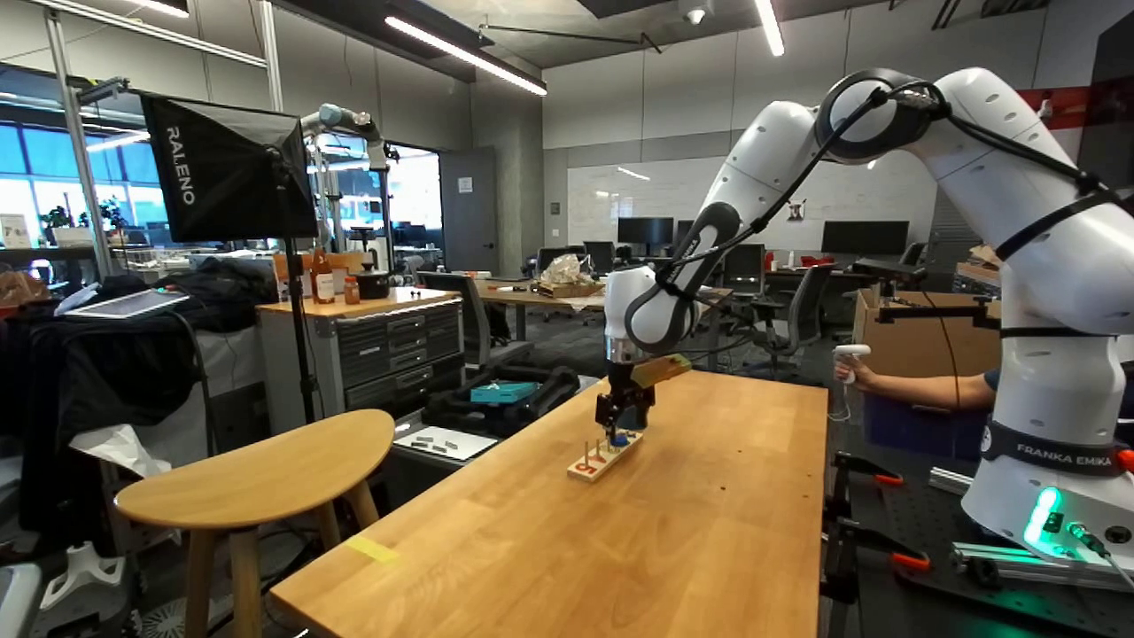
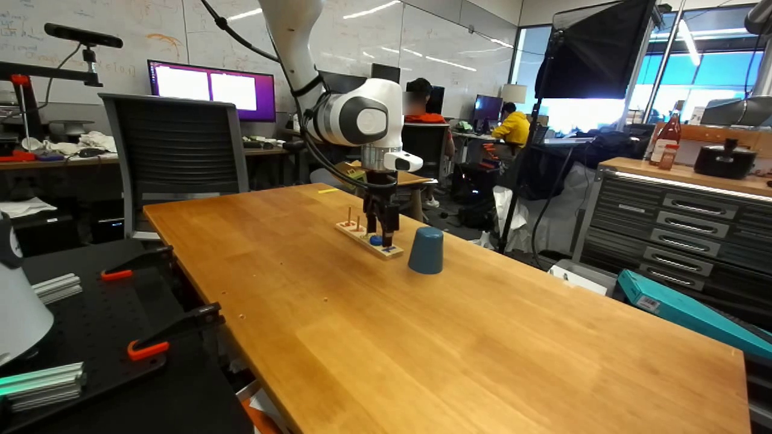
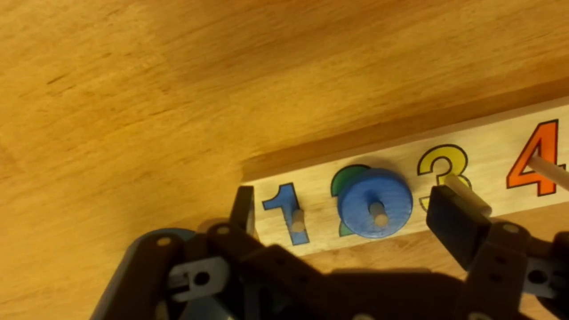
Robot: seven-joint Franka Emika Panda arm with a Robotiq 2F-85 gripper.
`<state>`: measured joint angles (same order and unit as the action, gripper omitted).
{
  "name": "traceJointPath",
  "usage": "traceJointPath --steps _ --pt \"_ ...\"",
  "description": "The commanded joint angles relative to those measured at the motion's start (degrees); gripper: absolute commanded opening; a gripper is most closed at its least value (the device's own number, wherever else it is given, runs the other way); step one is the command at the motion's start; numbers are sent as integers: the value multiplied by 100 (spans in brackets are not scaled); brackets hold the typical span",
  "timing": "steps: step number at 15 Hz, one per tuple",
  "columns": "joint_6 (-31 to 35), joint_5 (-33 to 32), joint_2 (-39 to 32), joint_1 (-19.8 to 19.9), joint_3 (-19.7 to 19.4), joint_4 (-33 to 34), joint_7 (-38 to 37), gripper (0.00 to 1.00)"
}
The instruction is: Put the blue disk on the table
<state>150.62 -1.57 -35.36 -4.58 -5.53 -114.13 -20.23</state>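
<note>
The blue disk [image 3: 393,195] sits threaded on the second peg [image 3: 380,216] of a pale number board [image 3: 318,209], covering most of the green 2 [image 3: 346,178], with the peg's end showing through its middle. The gripper [image 3: 344,209] straddles it with jaws spread apart, grasping nothing: in the wrist view one finger [image 3: 243,206] stands at the board's end beside the blue 1 [image 3: 285,200], the other in front of the peg at the yellow 3 [image 3: 459,161], with a gap between each and the disk. Whether the fingertips touch the board is hard to say, since they are small and dark in both exterior views. The board lies flat on the honey-coloured table [image 2: 494,337]. Near the board's 1 end, a blue-grey cup [image 2: 426,253] stands narrow end up on the table; in an exterior view it is partly hidden behind the gripper. A yellow strip [image 1: 373,549] lies near one end of the table. The white arm [image 1: 762,159] reaches across from its base [image 1: 1001,496], and a smaller rounded side table [image 1: 266,474] stands by the opposite edge.
</note>
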Motion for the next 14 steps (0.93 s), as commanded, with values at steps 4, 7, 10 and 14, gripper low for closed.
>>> traceJointPath --steps 4,7,10,14 --pt "81 -17 -311 -220 -150 363 -195 100" --pt "105 13 -387 -201 -140 395 -204 100" --pt "126 27 -462 -188 -152 440 -209 100" --pt "87 70 -437 -156 -133 464 -193 70"
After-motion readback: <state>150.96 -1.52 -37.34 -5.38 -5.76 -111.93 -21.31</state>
